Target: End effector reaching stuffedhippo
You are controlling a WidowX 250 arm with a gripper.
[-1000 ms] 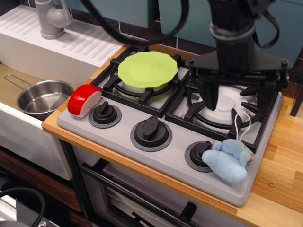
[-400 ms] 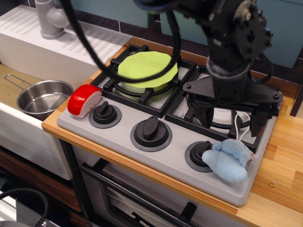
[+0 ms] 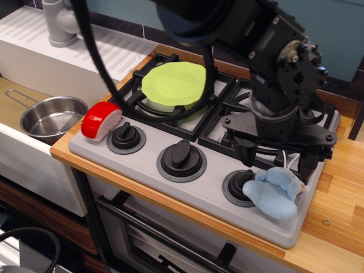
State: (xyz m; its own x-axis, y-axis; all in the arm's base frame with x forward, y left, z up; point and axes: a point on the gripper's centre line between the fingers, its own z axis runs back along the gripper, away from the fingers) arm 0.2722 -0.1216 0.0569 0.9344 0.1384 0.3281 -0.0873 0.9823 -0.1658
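Black and bulky, the arm point(image 3: 250, 34) had swung down from the upper right of the frame and forward over the right-hand burner, so the reach looked nearly finished. Its end effector point(image 3: 274, 156) hung just above and behind the stuffedhippo point(image 3: 274, 192), fingers spread wide and empty, one either side. That light-blue toy lay at the lower right on the toy stove point(image 3: 187, 187), against the rightmost knob point(image 3: 238, 185).
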